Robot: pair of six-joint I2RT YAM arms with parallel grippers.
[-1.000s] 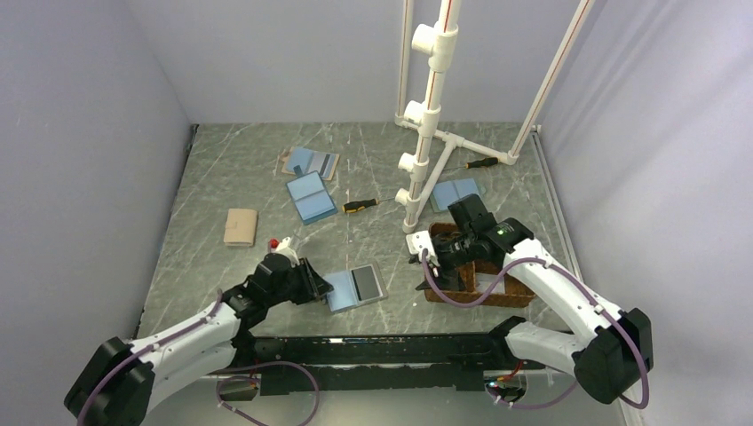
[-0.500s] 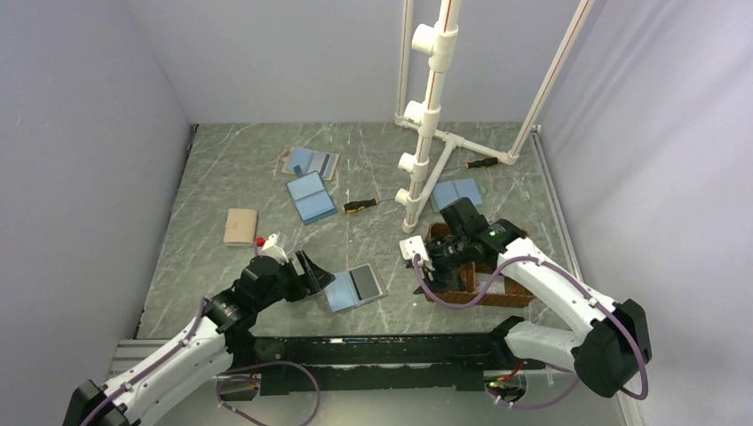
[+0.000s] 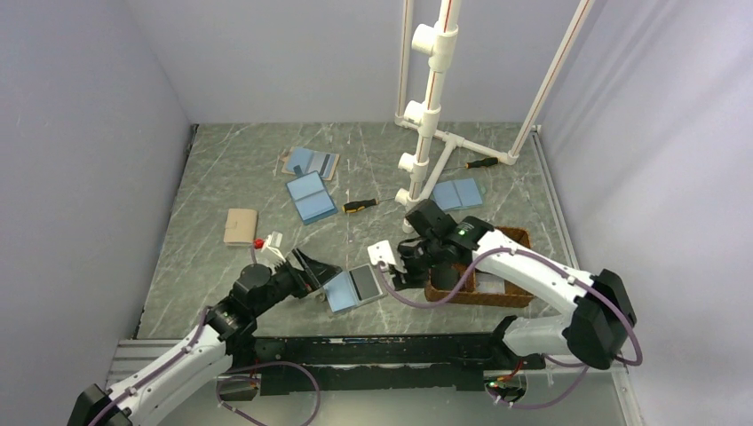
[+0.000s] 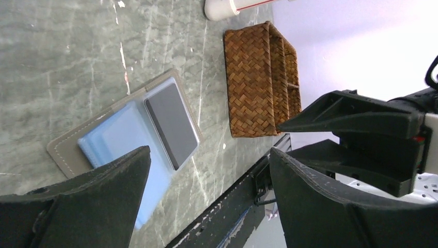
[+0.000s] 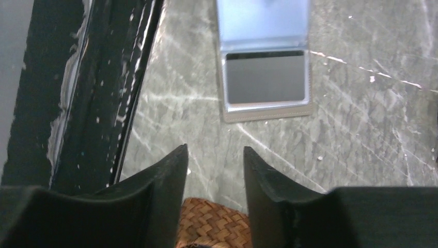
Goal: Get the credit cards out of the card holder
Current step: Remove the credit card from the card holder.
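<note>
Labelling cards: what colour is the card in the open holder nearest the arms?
The flat rectangular card is dark grey; right wrist view shows it best.

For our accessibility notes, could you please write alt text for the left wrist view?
An open bifold card holder, light blue inside with a tan edge, lies on the grey marbled table, a dark grey card in one leaf. The left gripper hovers by it, black fingers wide apart and empty; a brown wicker tray beyond.
</note>
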